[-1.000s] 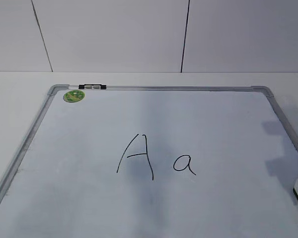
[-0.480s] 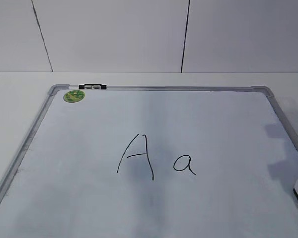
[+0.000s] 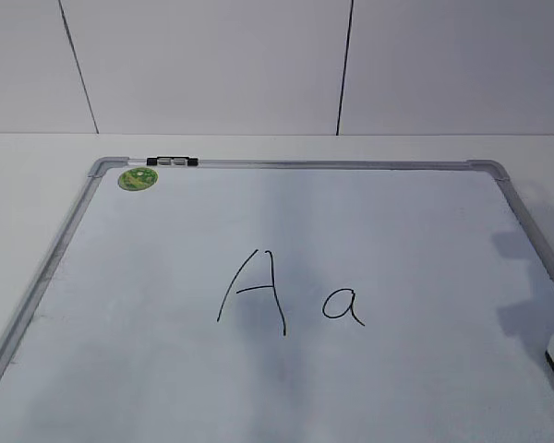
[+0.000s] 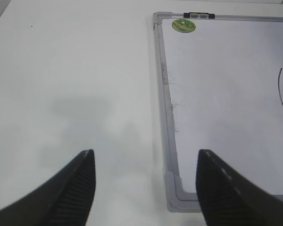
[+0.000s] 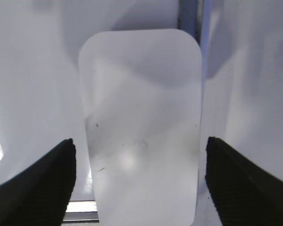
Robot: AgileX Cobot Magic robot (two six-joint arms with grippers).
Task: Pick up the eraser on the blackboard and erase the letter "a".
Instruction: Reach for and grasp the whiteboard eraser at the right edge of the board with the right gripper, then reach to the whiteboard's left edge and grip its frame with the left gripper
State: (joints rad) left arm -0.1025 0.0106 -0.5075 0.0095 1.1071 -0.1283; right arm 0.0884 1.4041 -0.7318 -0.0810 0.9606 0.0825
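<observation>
In the right wrist view, right fingers (image 5: 140,181) spread wide around the eraser (image 5: 140,122) by the blackboard (image 5: 188,19) frame.

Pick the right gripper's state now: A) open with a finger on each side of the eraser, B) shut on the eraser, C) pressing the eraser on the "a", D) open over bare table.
A: in the right wrist view the right gripper has its fingers spread, with gaps to the eraser lying between them.
</observation>
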